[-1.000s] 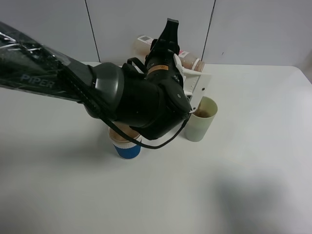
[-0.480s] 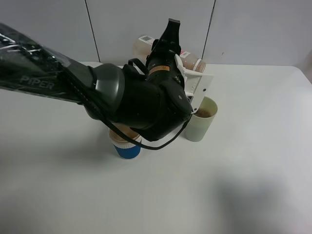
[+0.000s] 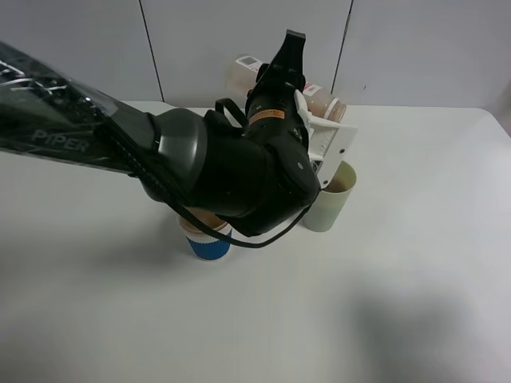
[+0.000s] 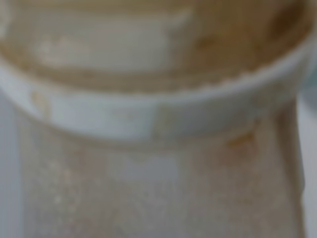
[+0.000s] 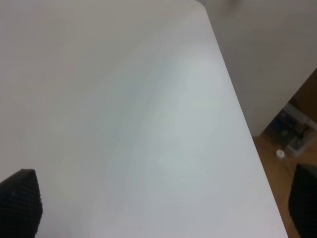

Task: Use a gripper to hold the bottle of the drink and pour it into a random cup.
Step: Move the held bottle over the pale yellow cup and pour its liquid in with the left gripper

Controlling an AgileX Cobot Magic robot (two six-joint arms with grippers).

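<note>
The left gripper is seen with its jaws closed around the bottle of the drink, which is held almost level, well above the tabletop and over the far side of the cup. Brown drink is seen inside the cup, and more in the blue-and-white ribbed cup standing near it, partly under the arm. The right gripper is held over the tabletop, jaws spread wide.

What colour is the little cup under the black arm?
The short cup is blue with a white band; exterior high view shows it best.
</note>
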